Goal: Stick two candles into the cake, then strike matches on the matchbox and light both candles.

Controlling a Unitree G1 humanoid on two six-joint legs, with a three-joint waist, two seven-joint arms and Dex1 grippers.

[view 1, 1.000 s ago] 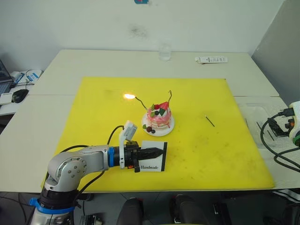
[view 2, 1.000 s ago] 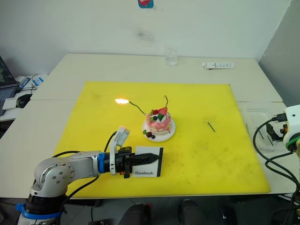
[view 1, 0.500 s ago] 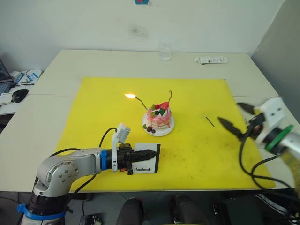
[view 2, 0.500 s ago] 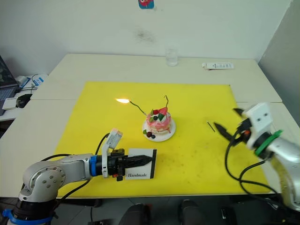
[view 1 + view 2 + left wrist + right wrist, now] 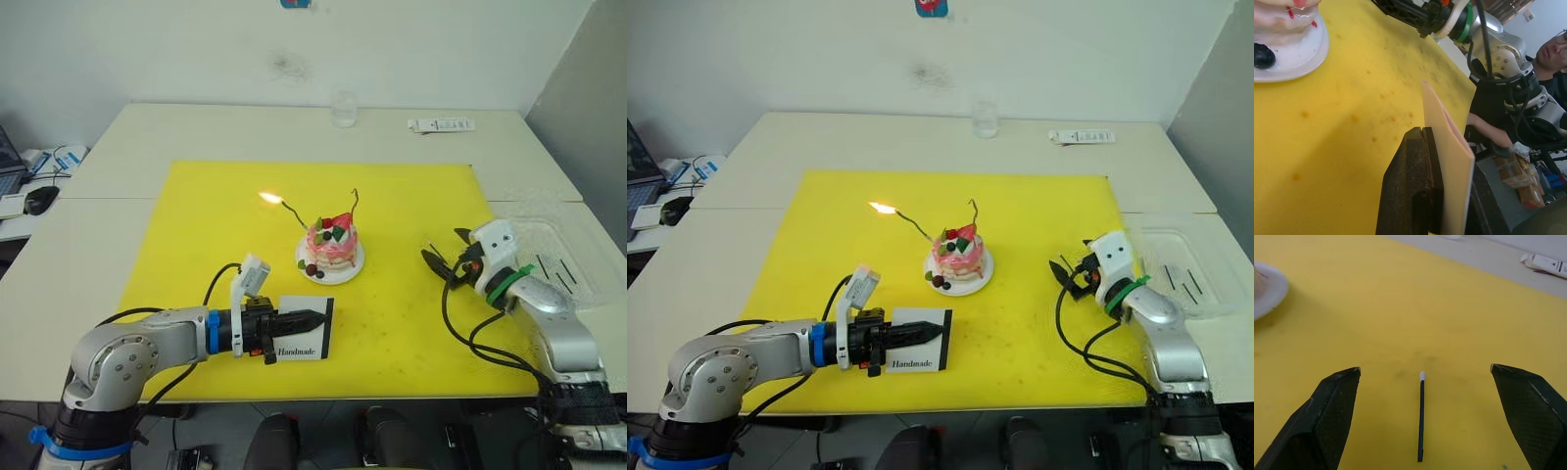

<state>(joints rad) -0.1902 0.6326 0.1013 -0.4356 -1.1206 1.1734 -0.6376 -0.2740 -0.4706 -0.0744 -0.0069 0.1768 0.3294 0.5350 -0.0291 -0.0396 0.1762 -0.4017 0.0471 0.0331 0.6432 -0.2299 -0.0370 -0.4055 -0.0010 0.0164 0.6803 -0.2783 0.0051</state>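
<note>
- Yellow mat [image 5: 411, 333] on the worktop [image 5: 196, 127]; left arm lies low across its front edge, left gripper [image 5: 312, 319] clamped on the matchbox [image 5: 315, 338], box held on edge.
- Cake [image 5: 333, 245] mid-mat, both candles in it; one candle [image 5: 292, 211] is lit, leaning left.
- Right arm reaches in from the right, right gripper [image 5: 1422, 421] wide open, empty, straddling a match [image 5: 1421, 416] lying flat.
- Left wrist view alone shows a person behind the right arm.

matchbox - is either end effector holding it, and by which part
The left end effector grips the matchbox by its left end. The right end effector is open, straddling a match.
</note>
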